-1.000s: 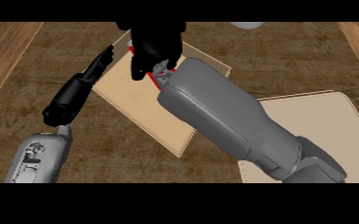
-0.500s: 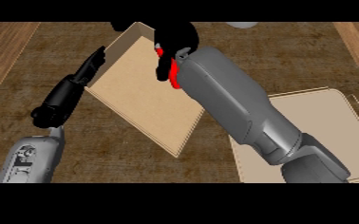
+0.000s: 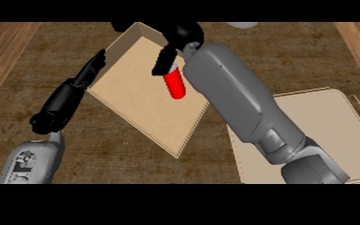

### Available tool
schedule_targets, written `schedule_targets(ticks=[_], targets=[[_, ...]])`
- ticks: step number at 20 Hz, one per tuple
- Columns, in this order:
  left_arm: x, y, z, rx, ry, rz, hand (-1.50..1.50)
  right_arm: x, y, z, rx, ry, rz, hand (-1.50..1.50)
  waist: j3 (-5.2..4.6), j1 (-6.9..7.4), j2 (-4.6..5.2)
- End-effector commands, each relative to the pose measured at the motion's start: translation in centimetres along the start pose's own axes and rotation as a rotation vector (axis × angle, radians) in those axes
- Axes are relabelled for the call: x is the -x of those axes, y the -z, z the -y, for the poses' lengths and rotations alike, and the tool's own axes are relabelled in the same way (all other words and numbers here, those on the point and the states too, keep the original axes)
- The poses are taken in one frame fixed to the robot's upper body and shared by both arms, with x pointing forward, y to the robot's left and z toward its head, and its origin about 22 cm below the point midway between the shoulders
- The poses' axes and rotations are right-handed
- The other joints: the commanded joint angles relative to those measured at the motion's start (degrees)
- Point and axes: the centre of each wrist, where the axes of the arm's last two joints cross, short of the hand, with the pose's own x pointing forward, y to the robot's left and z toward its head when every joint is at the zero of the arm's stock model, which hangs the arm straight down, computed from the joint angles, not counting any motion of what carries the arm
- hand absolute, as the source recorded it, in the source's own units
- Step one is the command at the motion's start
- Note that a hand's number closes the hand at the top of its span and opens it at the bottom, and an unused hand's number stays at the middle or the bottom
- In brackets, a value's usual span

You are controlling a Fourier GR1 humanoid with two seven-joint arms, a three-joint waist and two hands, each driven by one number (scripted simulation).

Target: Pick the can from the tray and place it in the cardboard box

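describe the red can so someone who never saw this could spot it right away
Find the open tan cardboard box at the middle of the dark wooden counter. Over its floor, under the robot's black right hand, is a small red cylindrical can. It is the only bright red thing here.

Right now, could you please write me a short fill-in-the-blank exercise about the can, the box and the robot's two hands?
1. The cylindrical can above the tan cardboard box is coloured ____.
2. The can has just been let go by the robot's ____ hand.
3. The robot's left hand is at the box's ____ side in the head view.
4. The flat beige tray lies to the ____ of the box.

Missing words: red; right; left; right
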Motion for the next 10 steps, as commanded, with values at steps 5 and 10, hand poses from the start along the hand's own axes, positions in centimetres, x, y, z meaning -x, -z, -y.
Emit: schedule_targets(ticks=[5,10], targets=[[-0.4,0.1,0.6,-0.001,0.005,0.004,0.00,3.4,-1.2,3.9,0.335,0.709,0.047,-1.50,0.05,0.19,-0.13],[1.4,-0.1,0.4,-0.026,0.026,-0.003,0.00,7.5,-1.2,2.7,0.421,0.798,0.016,-1.50,-0.09,-0.93,0.08]])
